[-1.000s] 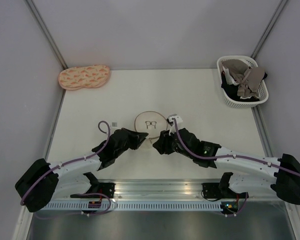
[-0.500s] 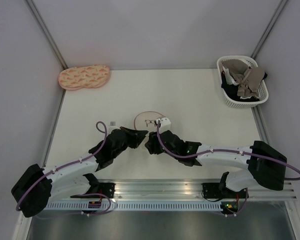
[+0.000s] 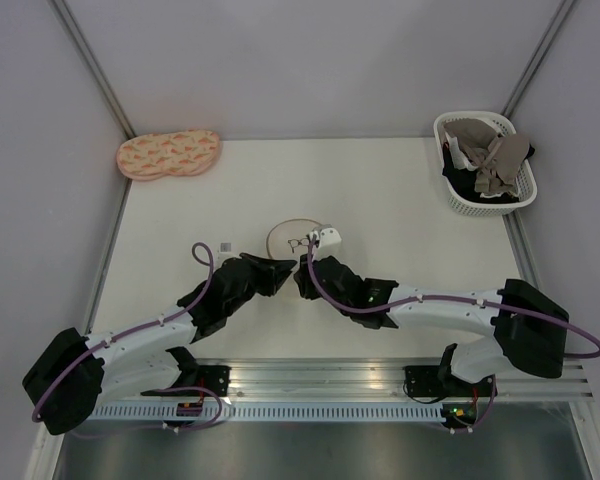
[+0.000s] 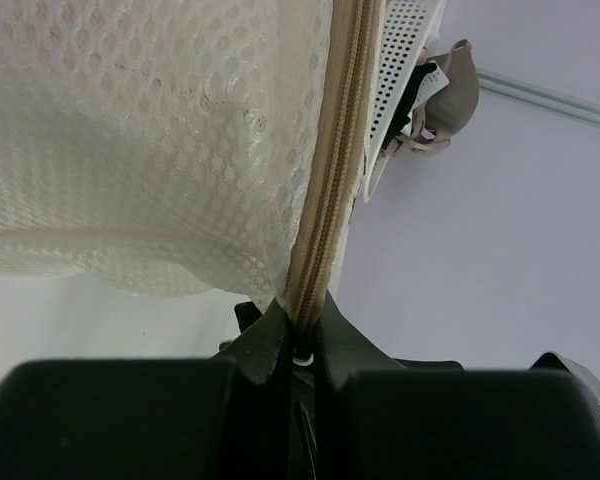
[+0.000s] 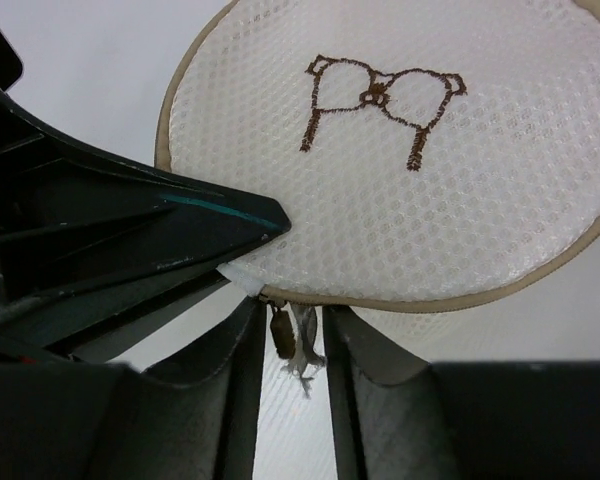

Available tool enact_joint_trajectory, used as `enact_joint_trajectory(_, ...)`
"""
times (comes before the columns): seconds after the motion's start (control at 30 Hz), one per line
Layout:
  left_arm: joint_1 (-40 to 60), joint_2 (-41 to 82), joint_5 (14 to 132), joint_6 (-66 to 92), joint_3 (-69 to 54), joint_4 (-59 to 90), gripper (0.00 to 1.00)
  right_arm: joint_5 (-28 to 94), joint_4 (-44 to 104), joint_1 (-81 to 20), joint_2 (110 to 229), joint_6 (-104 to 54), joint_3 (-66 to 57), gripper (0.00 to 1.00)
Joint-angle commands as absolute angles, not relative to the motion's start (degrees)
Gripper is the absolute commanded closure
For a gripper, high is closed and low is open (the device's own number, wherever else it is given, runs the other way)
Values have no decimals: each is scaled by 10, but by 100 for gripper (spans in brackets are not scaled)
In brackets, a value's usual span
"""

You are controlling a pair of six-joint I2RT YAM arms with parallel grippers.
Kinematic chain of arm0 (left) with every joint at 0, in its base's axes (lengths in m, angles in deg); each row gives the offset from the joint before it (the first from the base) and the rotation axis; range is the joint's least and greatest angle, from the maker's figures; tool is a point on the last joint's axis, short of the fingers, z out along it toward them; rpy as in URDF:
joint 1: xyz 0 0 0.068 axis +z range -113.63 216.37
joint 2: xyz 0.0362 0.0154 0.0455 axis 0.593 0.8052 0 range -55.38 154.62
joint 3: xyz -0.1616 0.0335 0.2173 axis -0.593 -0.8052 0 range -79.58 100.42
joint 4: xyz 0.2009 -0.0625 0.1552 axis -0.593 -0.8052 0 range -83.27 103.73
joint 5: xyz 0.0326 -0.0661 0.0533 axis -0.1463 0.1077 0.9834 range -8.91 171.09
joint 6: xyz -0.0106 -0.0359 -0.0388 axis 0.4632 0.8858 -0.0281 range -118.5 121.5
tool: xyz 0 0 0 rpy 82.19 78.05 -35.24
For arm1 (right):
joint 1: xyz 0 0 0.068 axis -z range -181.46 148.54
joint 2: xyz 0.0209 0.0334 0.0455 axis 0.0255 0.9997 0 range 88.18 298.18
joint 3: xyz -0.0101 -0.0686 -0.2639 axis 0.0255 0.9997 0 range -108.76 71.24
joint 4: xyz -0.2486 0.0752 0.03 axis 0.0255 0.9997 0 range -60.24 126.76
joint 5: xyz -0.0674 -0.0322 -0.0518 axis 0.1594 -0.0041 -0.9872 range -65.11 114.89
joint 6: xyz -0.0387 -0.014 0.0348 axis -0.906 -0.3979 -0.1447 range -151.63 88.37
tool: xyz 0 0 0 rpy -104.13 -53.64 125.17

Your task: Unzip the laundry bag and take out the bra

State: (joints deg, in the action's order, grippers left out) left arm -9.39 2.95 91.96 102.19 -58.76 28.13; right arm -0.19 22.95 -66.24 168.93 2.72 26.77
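Top external view: the laundry bag [image 3: 290,236] lies flat near the table's [image 3: 400,200] middle. Both arms reach low and inward, meeting at its near edge. The left gripper [image 4: 302,335] is pinched tight on the tan zipper rim [image 4: 330,170]. The right gripper [image 5: 292,345] straddles the zipper pull [image 5: 281,335]; whether it bites, I can't tell. Bare tabletop surrounds the bag. The patterned pouch [image 3: 168,155] and clothes basket [image 3: 485,165] sit well apart in the far corners.

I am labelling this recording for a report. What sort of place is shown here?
Probably a robotics lab test cell: plain grey walls enclose the white table, the arms stand on a metal rail, and a laundry basket holds clothes.
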Motion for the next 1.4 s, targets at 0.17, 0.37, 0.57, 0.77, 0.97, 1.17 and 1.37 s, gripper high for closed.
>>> enact_joint_trajectory(0.17, -98, 19, 906, 1024, -601, 311, 98, -67, 253, -664, 1709, 21, 221, 94)
enact_joint_trajectory(0.37, -93, -16, 903, 952, -611, 304, 98, -97, 358, -664, 1669, 48, 237, 99)
enact_joint_trajectory(0.57, -83, -97, 900, 865, -633, 243, 98, -132, 476, -664, 1620, 73, 254, 100)
enact_joint_trajectory(0.77, -76, -175, 919, 805, -634, 166, 98, -147, 530, -664, 1591, 72, 258, 100)
enact_joint_trajectory(0.97, -56, -203, 923, 699, -595, 78, 98, -122, 590, -664, 1605, 63, 247, 99)
enact_joint_trajectory(1.17, -34, -207, 896, 644, -587, 71, 98, -172, 656, -663, 1613, 74, 242, 99)
enact_joint_trajectory(1.37, -4, -179, 836, 592, -573, 95, 98, -212, 677, -663, 1615, 82, 235, 99)
